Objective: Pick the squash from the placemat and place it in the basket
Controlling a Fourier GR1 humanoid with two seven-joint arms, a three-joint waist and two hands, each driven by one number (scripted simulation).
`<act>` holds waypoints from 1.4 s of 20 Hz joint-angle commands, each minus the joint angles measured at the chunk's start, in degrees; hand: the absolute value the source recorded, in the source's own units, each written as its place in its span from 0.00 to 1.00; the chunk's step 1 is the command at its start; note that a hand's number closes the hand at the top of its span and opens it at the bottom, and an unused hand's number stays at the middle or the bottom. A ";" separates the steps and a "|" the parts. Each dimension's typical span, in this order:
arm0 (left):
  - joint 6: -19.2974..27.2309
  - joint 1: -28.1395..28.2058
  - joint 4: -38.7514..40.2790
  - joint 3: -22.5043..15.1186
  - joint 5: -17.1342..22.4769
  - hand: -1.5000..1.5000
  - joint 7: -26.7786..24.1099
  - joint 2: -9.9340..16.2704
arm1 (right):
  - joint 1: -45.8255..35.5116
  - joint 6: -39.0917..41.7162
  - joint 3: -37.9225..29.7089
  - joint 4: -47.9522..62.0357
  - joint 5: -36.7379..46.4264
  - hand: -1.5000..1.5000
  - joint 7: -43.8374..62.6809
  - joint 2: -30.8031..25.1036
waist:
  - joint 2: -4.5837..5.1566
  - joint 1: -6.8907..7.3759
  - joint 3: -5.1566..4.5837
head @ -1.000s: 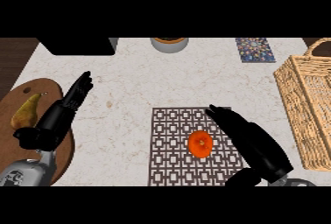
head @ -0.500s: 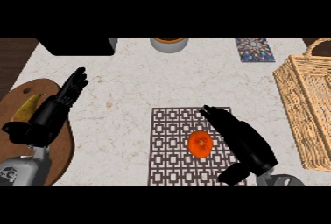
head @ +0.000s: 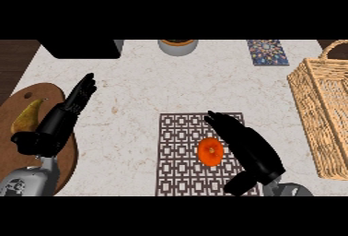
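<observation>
Flanking squash (head: 210, 151): right hand (head: 246, 144), basket (head: 326, 110).

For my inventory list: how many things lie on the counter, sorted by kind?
Food: 2, squash, pear
Mats: 2, placemat, patterned tile
Containers: 2, basket, bowl
Boards: 1, cutting board
Other: 1, black box
Total: 8

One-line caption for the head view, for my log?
Right robot hand open beside orange squash on placemat; basket at right.

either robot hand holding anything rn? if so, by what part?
Nothing held. Right robot hand is open beside the squash on the placemat; left robot hand is open, resting.
</observation>
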 commanded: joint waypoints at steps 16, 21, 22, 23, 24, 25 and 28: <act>-2.89 -1.58 3.85 3.44 -4.02 0.50 -2.27 -3.75 | -2.12 -5.19 1.63 12.83 11.56 0.00 -1.19 6.72 | 0.03 0.00 0.00; -4.85 -0.75 2.22 4.49 -2.80 0.50 -1.71 -3.42 | -3.14 -3.32 -1.35 15.28 11.48 0.00 -2.07 5.33 | 0.03 0.06 0.00; -6.15 -4.40 5.41 6.39 -2.10 0.50 -1.80 -1.42 | -3.64 -3.19 0.54 15.52 13.19 0.00 0.00 6.62 | 0.05 -0.01 0.00; -1.57 0.01 -0.72 0.86 -5.44 0.50 0.34 -6.92 | -4.69 -6.10 -0.65 19.82 13.21 0.00 -2.62 6.60 | 0.03 0.17 0.01; -3.69 -0.80 1.91 3.56 -4.72 0.50 -0.98 -3.95 | -4.87 -7.33 1.68 22.58 15.32 0.00 -1.10 8.88 | 0.05 0.17 0.01; -4.78 -4.46 5.64 5.95 -3.44 0.50 -1.02 -2.92 | 1.25 -4.90 1.63 13.47 13.75 0.00 -1.53 5.66 | 0.01 -0.17 0.00; -4.40 -0.55 4.69 5.55 -4.53 0.50 -4.27 -3.81 | -3.65 -7.19 -1.63 22.68 12.78 0.00 -5.76 6.72 | 0.04 0.05 0.00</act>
